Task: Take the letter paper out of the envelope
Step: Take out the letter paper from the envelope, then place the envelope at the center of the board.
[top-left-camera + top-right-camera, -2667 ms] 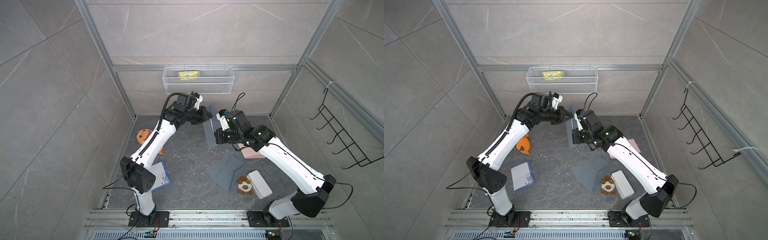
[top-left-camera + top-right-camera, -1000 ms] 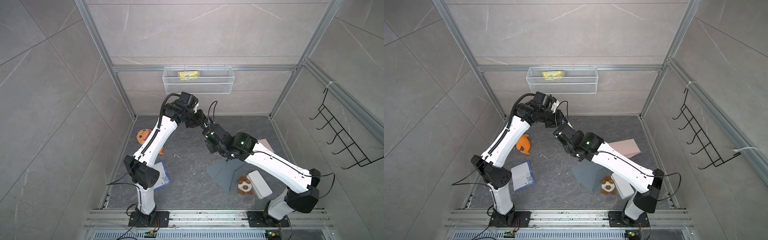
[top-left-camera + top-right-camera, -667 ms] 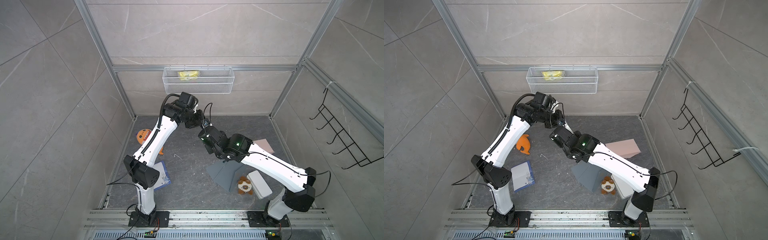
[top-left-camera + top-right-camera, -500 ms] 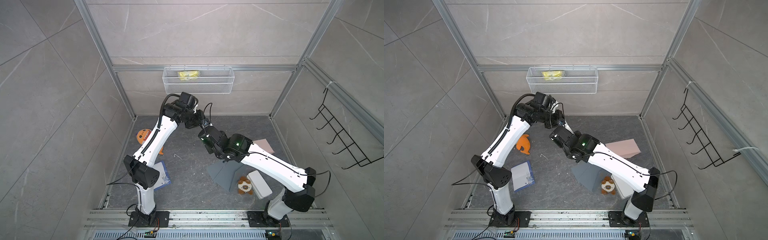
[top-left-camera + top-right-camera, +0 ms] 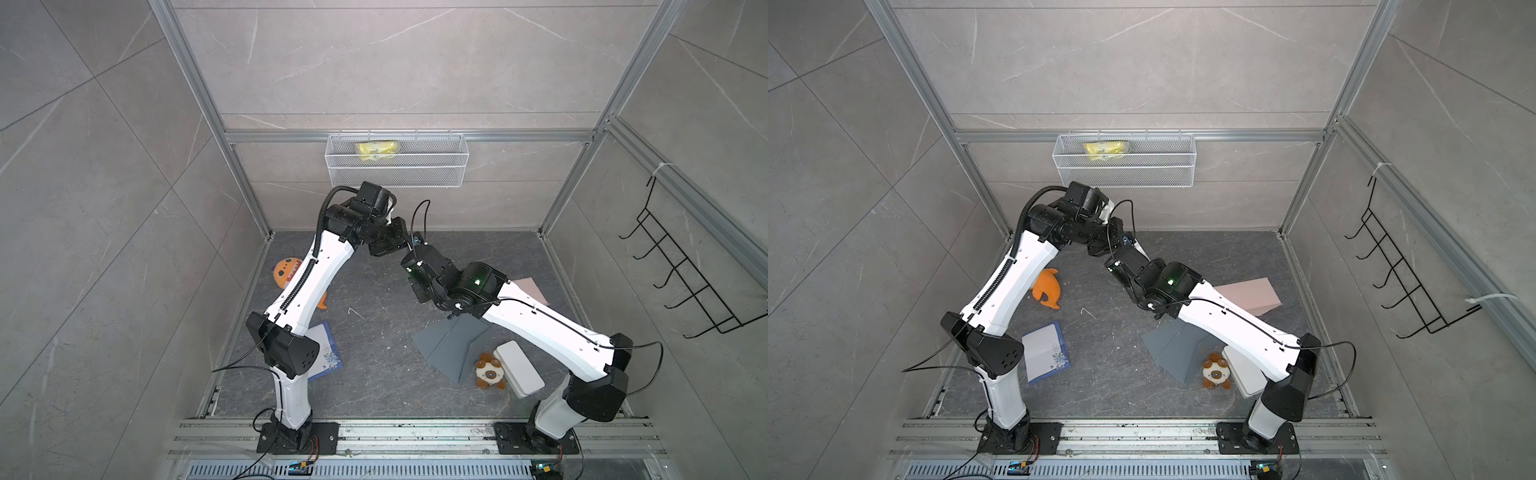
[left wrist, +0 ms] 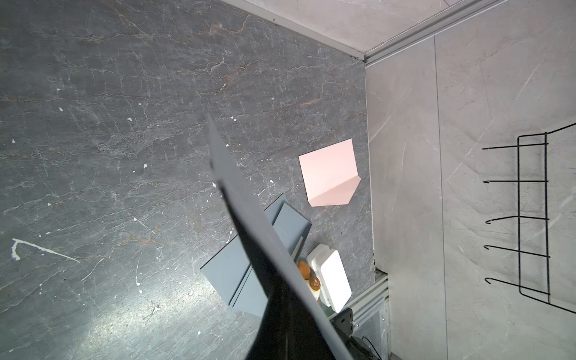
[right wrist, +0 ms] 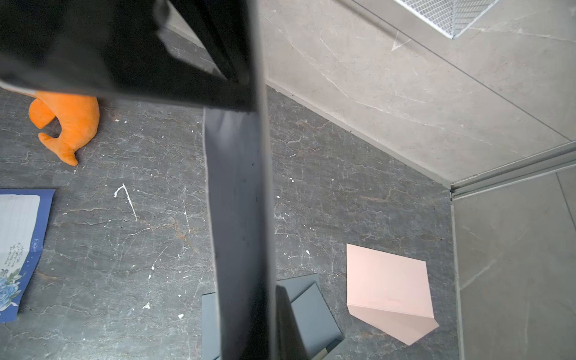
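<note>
Above the table (image 5: 374, 332), toward its back edge, left gripper (image 5: 397, 247) and right gripper (image 5: 411, 259) both clamp the grey envelope (image 6: 237, 193) aloft, probably bracing it for the pull; any letter paper inside is hidden.

You are looking along a grey sheet (image 7: 237, 218) that stands nearly edge-on through the middle of the view, with a blurred black mechanism (image 7: 124, 62) crossing it close to the lens. On the dark stone floor (image 7: 124, 265), to one side of the sheet you have an orange plush toy (image 7: 68, 121) and, apart from it, a blue-bordered letter paper (image 7: 18, 249) with handwriting and a flower print. To the other side a pink envelope (image 7: 386, 286) lies flap open near the floor's corner, just beside a grey folded piece (image 7: 311, 314) that the sheet partly hides, and a wire basket (image 7: 452, 15) hangs on the wall.
</note>
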You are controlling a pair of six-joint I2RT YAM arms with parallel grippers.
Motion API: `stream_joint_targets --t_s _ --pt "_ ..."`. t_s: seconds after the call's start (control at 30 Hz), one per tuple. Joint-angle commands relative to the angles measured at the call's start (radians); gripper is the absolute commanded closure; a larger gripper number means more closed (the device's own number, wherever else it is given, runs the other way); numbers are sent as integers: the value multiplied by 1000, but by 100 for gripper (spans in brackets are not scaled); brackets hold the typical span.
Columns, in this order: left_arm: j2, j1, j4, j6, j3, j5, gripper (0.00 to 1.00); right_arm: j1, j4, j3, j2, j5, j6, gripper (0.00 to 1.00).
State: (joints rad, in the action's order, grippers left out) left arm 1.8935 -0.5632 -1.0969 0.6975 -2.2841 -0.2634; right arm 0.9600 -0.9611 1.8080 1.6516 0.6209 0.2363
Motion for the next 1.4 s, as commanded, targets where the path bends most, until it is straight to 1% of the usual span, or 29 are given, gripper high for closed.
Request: stream_joint_targets --t_s 0.0,0.17,0.4,0.8,1.0,1.17,1.27,1.37 --pt "3 -4 -34 31 -58 -6 100 -10 -11 0 9 -34 24 100" --pt "0 -4 -32 58 -73 -3 100 -22 -29 9 25 -47 42 100" --pt "-30 -2 -14 81 -92 1 100 -80 -35 -11 17 -127 89 100" --pt "-100 45 79 121 -75 -36 100 -183 -7 -85 -31 -224 156 100" --pt "-141 81 123 133 -10 -51 100 -231 10 -111 -49 -241 191 100" --pt "-181 111 158 140 67 -64 100 -304 64 -157 -84 -288 257 100" --pt "-199 117 170 144 115 -69 100 -369 150 -220 -129 -349 326 100" --pt "-233 117 232 155 208 -82 100 -470 324 -338 -203 -446 448 100"
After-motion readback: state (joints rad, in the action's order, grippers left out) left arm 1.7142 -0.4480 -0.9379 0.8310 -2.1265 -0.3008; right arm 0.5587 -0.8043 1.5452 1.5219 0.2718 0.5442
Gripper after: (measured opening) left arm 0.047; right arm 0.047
